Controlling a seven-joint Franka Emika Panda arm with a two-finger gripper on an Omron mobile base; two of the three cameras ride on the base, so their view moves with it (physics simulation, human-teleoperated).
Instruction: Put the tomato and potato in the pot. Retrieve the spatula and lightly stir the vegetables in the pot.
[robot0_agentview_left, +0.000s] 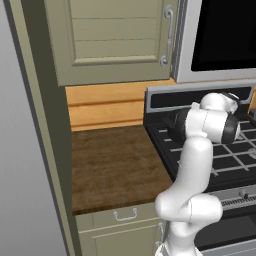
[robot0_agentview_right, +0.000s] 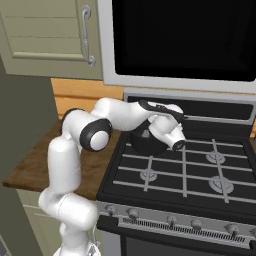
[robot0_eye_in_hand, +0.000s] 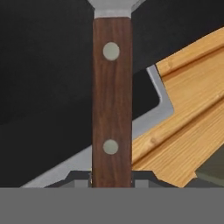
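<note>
My gripper (robot0_eye_in_hand: 112, 178) is shut on the spatula (robot0_eye_in_hand: 112, 100). Its reddish-brown handle with two pale rivets runs straight up the hand view, and the base of the pale blade just shows at the top edge. In the right base view my hand (robot0_agentview_right: 170, 132) hangs over the rear left of the stove, right in front of the dark round pot (robot0_agentview_right: 146, 143), which it partly hides. In the left base view the pot (robot0_agentview_left: 171, 126) peeks out behind my arm. The tomato and potato are hidden from view.
The black stove top (robot0_agentview_right: 200, 170) with grey grates stretches to the right, with knobs along its front edge. A wooden counter (robot0_agentview_left: 115, 165) lies to the left of it. A microwave (robot0_agentview_right: 185, 40) and a wall cabinet (robot0_agentview_left: 115, 35) hang overhead.
</note>
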